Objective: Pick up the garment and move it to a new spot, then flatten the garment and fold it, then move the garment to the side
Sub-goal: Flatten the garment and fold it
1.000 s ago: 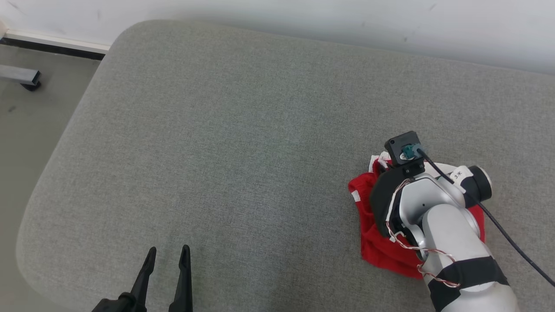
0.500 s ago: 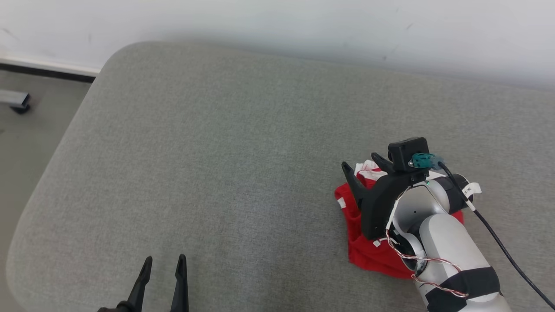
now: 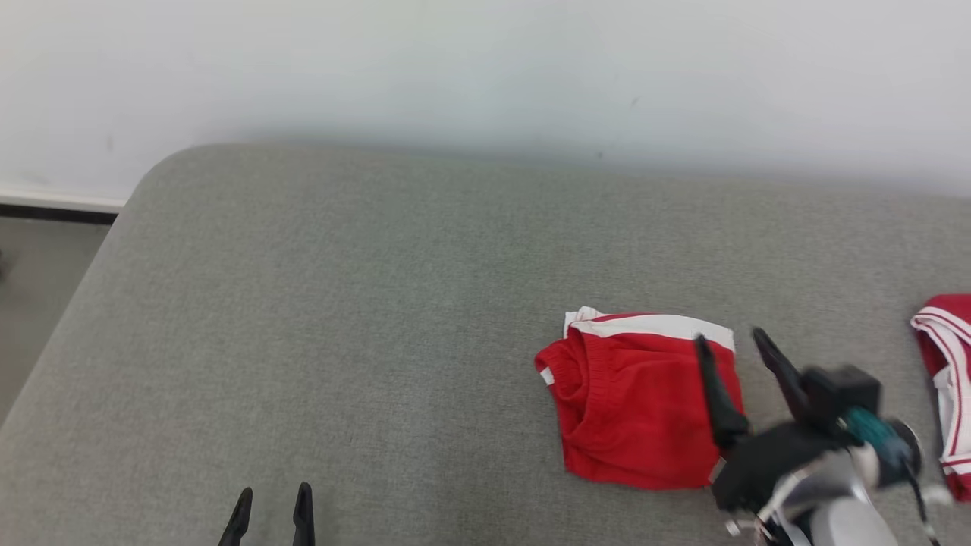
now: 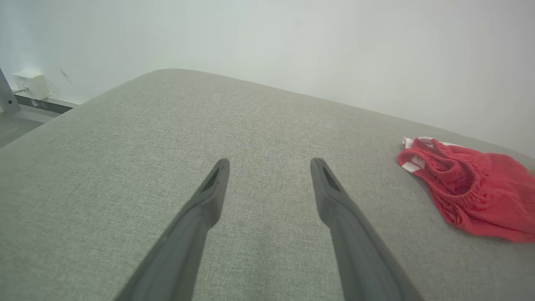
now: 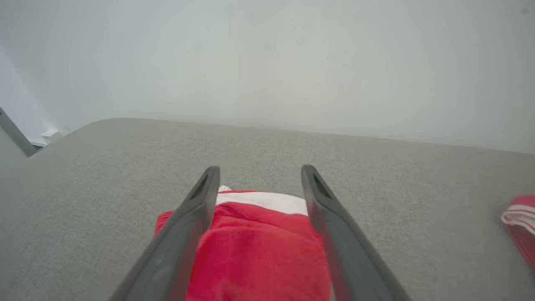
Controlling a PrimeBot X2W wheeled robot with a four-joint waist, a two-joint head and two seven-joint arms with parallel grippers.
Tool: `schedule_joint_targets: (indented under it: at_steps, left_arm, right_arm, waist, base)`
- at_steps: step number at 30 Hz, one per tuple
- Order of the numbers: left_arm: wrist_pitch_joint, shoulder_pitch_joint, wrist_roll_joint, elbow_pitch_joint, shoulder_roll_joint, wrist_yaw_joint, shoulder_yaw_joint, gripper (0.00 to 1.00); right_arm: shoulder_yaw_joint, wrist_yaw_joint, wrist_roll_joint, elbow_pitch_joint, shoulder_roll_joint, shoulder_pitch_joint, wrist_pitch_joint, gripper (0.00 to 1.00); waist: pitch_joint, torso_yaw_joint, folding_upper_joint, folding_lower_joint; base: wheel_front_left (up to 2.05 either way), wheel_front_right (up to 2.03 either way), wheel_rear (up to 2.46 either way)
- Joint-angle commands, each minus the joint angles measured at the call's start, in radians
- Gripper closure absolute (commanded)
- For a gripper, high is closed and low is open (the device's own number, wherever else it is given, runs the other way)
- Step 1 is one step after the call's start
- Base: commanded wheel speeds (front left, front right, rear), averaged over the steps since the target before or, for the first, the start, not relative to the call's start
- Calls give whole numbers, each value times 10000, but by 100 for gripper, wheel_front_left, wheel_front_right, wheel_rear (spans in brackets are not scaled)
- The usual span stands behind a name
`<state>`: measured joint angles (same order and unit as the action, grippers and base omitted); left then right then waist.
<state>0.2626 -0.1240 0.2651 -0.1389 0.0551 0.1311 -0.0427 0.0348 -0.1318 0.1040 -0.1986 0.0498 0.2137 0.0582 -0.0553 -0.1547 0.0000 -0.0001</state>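
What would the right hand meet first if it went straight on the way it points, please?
Probably the grey fabric cushion beyond the folded red garment, which the right hand seems to clear; depth unclear.

No readable text anywhere; small white tag (image 3: 546, 375) on the red garment (image 3: 637, 409) maybe printed, too small to read.

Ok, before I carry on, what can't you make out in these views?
Second red-and-white striped garment: cut off by the head view's right edge, blurred in the right wrist view; whether it is folded is unclear.
Folded red garment with white band: near right corner hidden behind the right gripper in the head view.
Right gripper's wrist: motion-blurred in the head view.
Left gripper: body cut off by the head view's bottom edge.
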Motion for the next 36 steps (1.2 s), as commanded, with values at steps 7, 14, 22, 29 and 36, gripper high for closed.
schedule_joint_targets:
  at_steps: [7,14,22,29,36]
  left_arm:
    - [25,-102,-27,0,-14,-14,49,0]
    - [24,-186,-112,110,-33,-14,171,0]
    - [24,-148,-70,238,-51,-13,216,0]
    - [25,-44,-218,-101,-52,-13,222,0]
    - [25,-121,-233,-241,-54,-13,389,0]
  right_arm:
    - [-1623,25,406,591,6,-2023,-1285,0]
    - [-2136,25,209,582,11,-2973,-2215,0]
    - [-2161,25,-114,341,11,-3442,-2799,0]
    - [-1870,25,-225,59,9,-3432,-2960,0]
    - [-1642,25,-64,-186,12,-3385,-3034,0]
  waist:
    - [404,638,0,1]
    - [626,992,0,1]
    - [900,1035,0,1]
    - [1069,969,0,1]
    - [1184,966,0,1]
  base:
    - [0,0,0]
    - [0,0,0]
    - [0,0,0]
    - [0,0,0]
    - [0,0,0]
